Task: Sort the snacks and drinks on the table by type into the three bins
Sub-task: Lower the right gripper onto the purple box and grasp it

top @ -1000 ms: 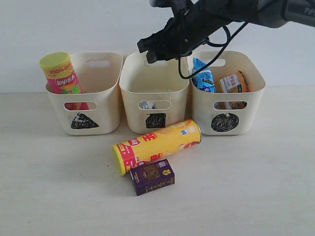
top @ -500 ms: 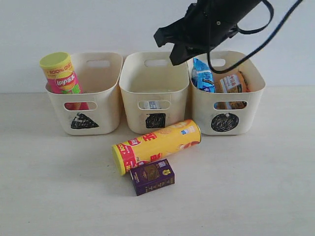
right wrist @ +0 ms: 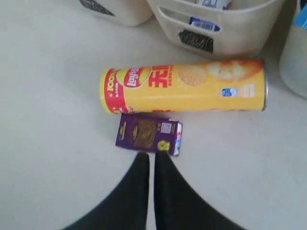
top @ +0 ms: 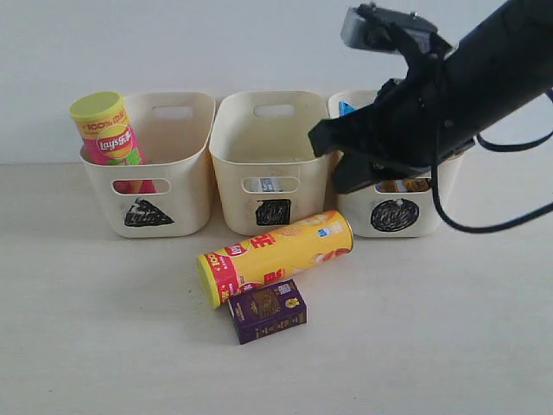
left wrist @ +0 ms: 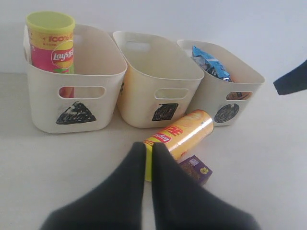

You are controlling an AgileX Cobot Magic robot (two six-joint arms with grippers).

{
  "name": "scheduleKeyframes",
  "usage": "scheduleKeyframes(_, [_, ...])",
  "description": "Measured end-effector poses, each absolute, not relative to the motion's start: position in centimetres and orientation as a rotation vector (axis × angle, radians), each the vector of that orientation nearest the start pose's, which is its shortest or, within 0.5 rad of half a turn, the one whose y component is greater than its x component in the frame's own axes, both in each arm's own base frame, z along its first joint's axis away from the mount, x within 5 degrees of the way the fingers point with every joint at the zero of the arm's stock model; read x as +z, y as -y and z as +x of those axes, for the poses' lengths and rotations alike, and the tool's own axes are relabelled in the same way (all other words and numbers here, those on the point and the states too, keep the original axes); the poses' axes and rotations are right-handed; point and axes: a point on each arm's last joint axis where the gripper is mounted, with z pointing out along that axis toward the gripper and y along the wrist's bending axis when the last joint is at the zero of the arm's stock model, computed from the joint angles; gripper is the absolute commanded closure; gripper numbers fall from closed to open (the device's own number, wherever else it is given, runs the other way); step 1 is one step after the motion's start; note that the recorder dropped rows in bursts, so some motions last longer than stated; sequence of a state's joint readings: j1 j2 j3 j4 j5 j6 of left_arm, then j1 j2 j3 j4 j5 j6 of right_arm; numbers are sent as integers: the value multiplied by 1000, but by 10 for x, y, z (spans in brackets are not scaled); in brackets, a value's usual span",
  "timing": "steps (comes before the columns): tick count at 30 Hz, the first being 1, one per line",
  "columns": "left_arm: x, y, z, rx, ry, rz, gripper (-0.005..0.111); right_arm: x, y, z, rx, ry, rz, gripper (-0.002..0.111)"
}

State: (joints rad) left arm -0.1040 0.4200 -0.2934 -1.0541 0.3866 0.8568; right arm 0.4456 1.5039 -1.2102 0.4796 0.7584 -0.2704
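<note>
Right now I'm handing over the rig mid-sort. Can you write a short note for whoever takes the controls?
Left gripper: shut, empty, hanging over the table facing the bins.
Right gripper: shut, empty, hanging in front of the circle bin.
Done: pink Lay's tube stands in the triangle bin. The white-and-blue carton is in the square bin. The blue packet and orange packet are in the circle bin.
Left: yellow Lay's tube, on its side in front of the square bin, and the purple box right beside it.
</note>
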Motion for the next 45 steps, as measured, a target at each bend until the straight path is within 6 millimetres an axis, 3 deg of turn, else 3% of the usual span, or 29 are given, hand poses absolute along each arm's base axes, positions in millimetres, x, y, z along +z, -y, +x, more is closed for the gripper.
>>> scheduleKeyframes(8, [265,39,89,-491,-1813,185,102,291,-208,236,697,-2466,-904,106])
scheduleKeyframes(10, [265,39,89,-491,-1813,185,102,289,-218,228,693,-2453,-976,89])
scheduleKeyframes(12, [265,39,89,-491,-1813,185,102,282,-222,229,671,-2479,-990,60])
scheduleKeyframes(14, [265,39,89,-491,-1813,185,102,269,-223,234,638,-2541,-964,15])
scheduleKeyframes(16, [265,39,89,-491,-1813,185,102,258,-225,238,621,-2597,-928,3])
scheduleKeyframes(20, [265,39,89,-493,-1814,187,102,231,-231,248,583,-2687,-878,3])
scheduleKeyframes(23, [265,39,89,-493,-1814,187,102,211,-232,263,481,-2722,-725,3])
scheduleKeyframes(26, [265,39,89,-493,-1814,187,102,202,-235,271,412,-2740,-640,3])
scheduleKeyframes(32, [265,39,89,-493,-1814,187,102,187,-266,276,261,-2712,-651,3])
scheduleKeyframes(38, [265,39,89,-493,-1814,187,102,163,-277,286,223,-2723,-640,3])
scheduleKeyframes(45, [264,39,89,-493,-1816,186,102,153,-285,294,234,-2706,-635,3])
